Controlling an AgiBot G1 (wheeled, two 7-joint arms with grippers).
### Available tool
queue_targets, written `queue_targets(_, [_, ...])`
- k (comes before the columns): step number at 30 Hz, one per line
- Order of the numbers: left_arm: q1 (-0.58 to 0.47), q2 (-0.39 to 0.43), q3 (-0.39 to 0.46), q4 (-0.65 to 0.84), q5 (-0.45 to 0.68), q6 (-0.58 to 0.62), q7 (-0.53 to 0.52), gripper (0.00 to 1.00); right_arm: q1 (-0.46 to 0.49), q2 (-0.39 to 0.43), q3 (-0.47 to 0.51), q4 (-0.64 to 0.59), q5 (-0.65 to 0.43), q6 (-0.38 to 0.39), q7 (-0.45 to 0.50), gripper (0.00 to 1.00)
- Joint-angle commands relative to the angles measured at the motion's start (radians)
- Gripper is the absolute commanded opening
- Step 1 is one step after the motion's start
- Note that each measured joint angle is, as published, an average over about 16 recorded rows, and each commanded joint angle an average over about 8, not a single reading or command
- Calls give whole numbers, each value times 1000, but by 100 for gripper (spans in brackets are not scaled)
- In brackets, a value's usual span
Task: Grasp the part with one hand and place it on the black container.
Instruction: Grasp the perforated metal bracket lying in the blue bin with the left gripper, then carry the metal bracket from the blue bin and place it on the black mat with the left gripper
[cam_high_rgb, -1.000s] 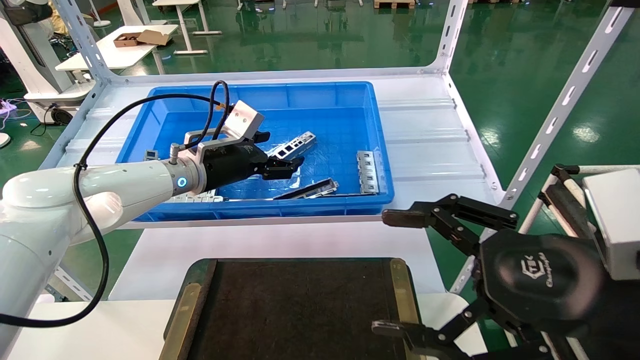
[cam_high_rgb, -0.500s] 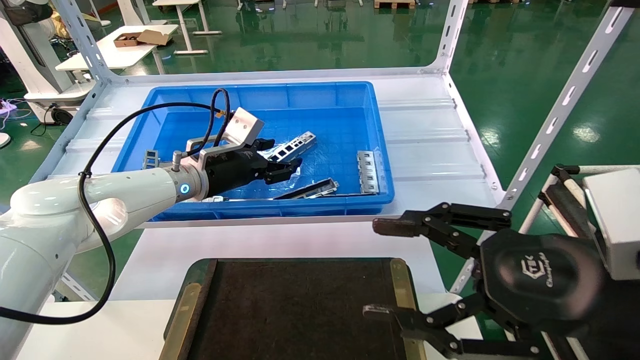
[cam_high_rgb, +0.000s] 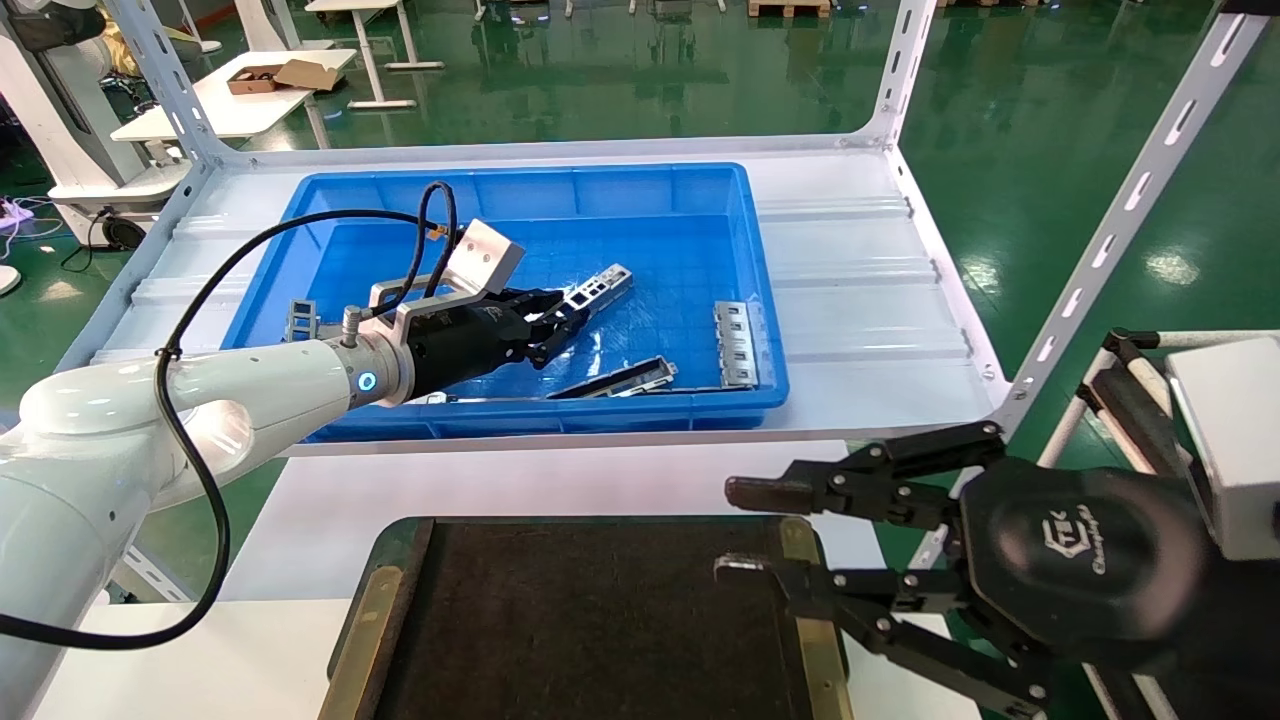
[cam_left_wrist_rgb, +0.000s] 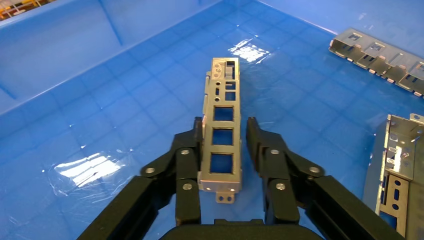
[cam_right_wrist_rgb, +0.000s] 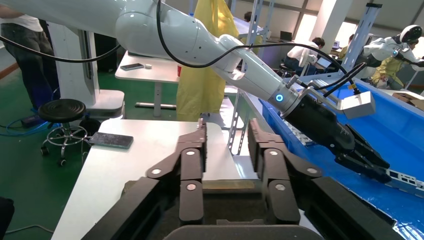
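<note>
Part (cam_left_wrist_rgb: 221, 135) between left pincer (cam_left_wrist_rgb: 223, 145) fingers

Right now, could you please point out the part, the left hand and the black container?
part (cam_left_wrist_rgb: 221, 135): left wrist view, on its face with the square cut-outs.
left hand (cam_high_rgb: 553, 318): head view, between its fingertips.
black container (cam_high_rgb: 812, 640): head view, on its olive-brass right rim.

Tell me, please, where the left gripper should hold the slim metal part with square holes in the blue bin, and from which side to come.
Grip the part across its narrow width at the near end, on the two long side walls; the holed face gives no hold. Come along its length, as the left gripper already does, fingers straddling it inside the blue bin.
</note>
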Motion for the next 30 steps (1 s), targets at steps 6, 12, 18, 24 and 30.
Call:
queue_targets(6, [-11,-20,-15,1,-23,49,-12,0,0,0,0,0,0,0,0,0])
queue_targets(12, [-30,-65,-35,-8,-54,175,-23,0,0,0,-1,0,1,0,0,0])
queue_targets(18, [-42,-125,-53,-29,-84,341,-35,0,0,1,-1,0,1,1,-1,0])
queue_targets(24, [-34,-194,-68,-68,-112,545,-69,0,0,1,-2,0,1,1,-1,0])
queue_targets(30, [16,-253,-75,-145,-139,739,-127,0,0,1,-2,0,1,1,-1,0])
